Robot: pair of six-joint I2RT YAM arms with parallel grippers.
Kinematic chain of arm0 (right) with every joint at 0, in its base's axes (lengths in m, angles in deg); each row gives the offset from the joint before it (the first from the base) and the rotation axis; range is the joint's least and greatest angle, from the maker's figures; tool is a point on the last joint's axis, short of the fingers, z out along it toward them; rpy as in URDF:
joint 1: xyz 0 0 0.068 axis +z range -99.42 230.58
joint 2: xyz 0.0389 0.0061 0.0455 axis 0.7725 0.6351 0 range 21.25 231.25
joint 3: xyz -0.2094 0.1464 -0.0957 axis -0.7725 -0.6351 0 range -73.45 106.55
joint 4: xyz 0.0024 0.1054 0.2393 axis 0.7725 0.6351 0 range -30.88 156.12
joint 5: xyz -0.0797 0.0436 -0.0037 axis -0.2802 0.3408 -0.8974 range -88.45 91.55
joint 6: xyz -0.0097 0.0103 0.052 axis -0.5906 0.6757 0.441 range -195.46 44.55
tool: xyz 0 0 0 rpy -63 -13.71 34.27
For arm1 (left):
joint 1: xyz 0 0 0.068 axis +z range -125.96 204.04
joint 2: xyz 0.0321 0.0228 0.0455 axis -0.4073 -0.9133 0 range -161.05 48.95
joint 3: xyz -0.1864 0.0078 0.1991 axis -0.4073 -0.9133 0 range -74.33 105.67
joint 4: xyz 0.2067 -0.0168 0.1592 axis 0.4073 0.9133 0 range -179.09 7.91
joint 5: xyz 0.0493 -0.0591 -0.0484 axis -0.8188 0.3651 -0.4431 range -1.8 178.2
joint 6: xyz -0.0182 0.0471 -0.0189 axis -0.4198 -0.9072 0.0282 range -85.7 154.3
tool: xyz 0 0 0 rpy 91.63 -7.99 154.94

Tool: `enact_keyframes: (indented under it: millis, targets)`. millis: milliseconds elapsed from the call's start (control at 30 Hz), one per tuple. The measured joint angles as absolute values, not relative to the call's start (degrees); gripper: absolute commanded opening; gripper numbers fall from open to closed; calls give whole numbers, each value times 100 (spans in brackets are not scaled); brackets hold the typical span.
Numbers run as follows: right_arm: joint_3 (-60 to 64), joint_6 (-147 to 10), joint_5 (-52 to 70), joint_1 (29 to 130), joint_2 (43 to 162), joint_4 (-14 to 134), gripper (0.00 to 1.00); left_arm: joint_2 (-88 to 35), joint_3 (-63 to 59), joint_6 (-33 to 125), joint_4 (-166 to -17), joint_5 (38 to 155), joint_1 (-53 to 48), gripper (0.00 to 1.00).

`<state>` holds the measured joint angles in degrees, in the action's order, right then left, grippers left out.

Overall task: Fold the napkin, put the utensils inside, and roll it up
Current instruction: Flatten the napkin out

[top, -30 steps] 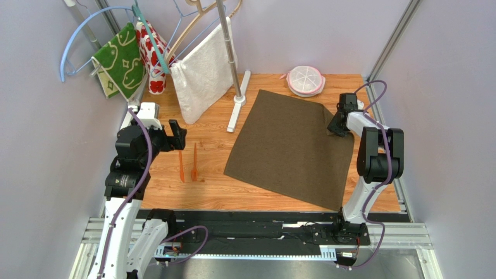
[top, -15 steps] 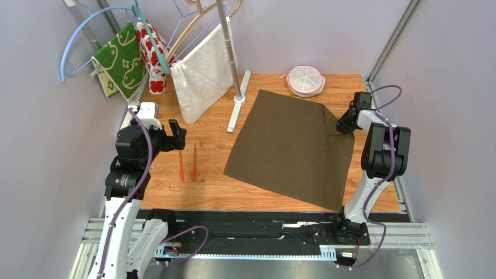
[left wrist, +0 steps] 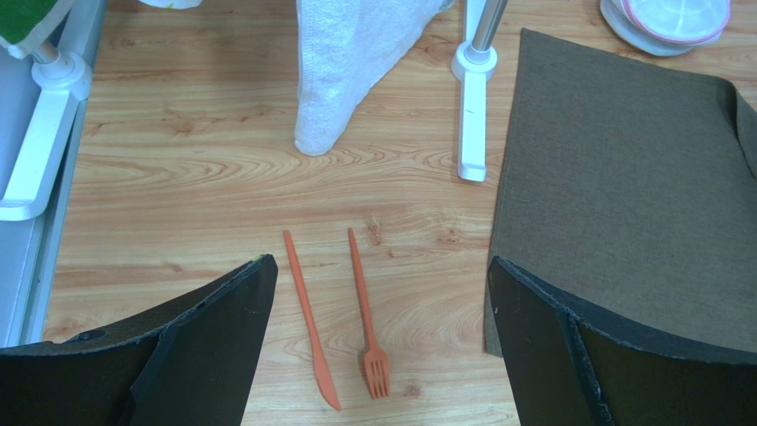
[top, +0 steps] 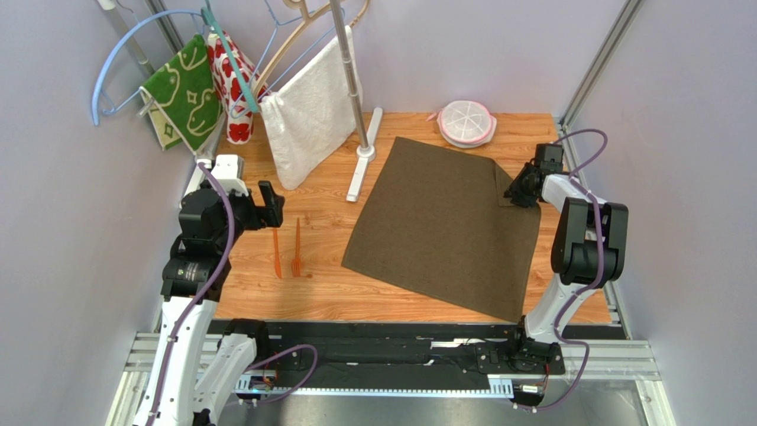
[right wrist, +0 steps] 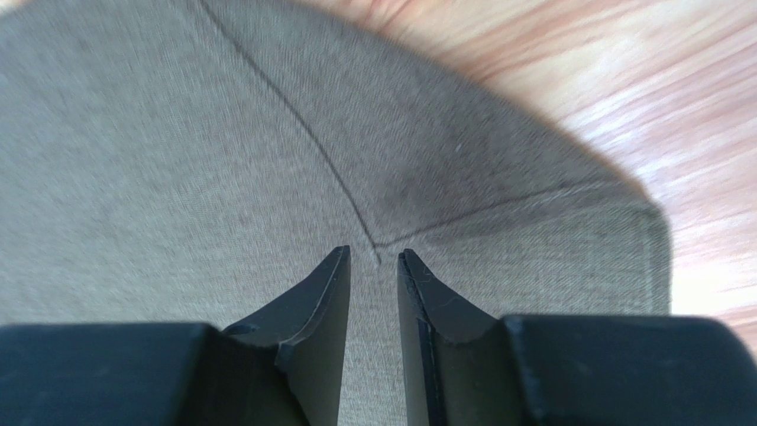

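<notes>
The dark brown napkin [top: 440, 226] lies spread flat on the wooden table, right of centre. Its far right corner is folded over, with creases running to my right gripper [top: 521, 192]. In the right wrist view that gripper [right wrist: 373, 256] has its fingers nearly together, just above the napkin [right wrist: 222, 160] at the fold. The two orange utensils, a knife [top: 276, 255] and a fork [top: 297, 248], lie side by side left of the napkin. My left gripper [top: 271, 206] hovers open above them. In the left wrist view [left wrist: 380, 266] the knife [left wrist: 309, 327] and fork [left wrist: 364, 311] show between its fingers.
A white towel [top: 311, 106] hangs from a stand whose white base [top: 364, 155] lies just left of the napkin's far edge. A pink-rimmed lidded bowl [top: 466, 122] sits behind the napkin. A green patterned cloth [top: 187, 93] and a red patterned cloth [top: 229, 89] hang at the back left.
My right gripper has moved to the right without the napkin's corner, then a little back left. The folded corner lies as before. The left arm has hardly moved.
</notes>
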<state>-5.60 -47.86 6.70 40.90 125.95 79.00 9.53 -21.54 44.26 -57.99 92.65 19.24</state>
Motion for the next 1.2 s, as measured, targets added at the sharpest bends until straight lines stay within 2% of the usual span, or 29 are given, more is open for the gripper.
enact_keyframes:
  millis: [133, 233, 433, 800, 1200]
  targets:
    - [-560, -4843, 539, 4211, 12597, 8036, 38, 925, -2154, 4426, -5797, 9265, 1924, 98]
    - [-560, -4856, 438, 4265, 12606, 8130, 47, 925, -2154, 4426, -5797, 9265, 1924, 98]
    - [-514, -4858, 172, 4302, 12669, 8289, 49, 927, -2154, 4426, -5797, 9265, 1924, 98]
    - [-35, -4860, -80, 4318, 13124, 8436, 44, 964, -2154, 4428, -5797, 9262, 1924, 98]
    - [485, -4882, -259, 4333, 13513, 8621, 26, 997, -2154, 4428, -5797, 9262, 1924, 98]
